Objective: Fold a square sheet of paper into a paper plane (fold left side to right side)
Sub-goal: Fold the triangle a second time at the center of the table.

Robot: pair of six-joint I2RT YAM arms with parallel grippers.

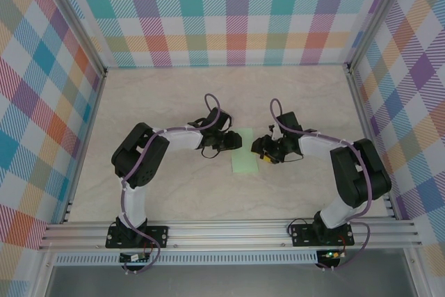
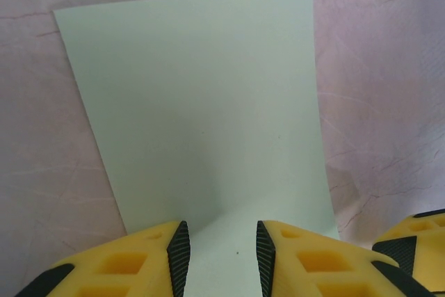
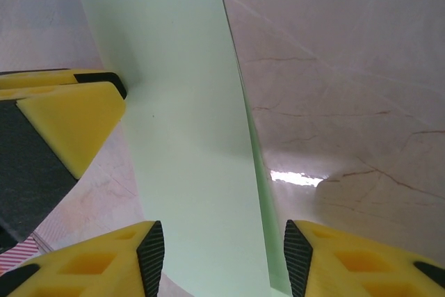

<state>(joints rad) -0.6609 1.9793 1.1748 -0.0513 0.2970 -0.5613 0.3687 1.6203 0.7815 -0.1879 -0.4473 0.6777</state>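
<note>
Left hand (image 2: 219,252) and right hand (image 3: 224,252) gape astride the sheet (image 2: 201,102); right wrist perhaps shows two layers.

Robot lab test cell, closed in on three sides.
A marble-look desk (image 1: 174,199) sits between pastel plaid panels (image 1: 236,12) at nine, twelve and three o'clock. At six o'clock an aluminium rail (image 1: 229,231) carries the bolted left arm (image 1: 139,165) and right arm (image 1: 358,172), both black and strung with purple cables.
</note>
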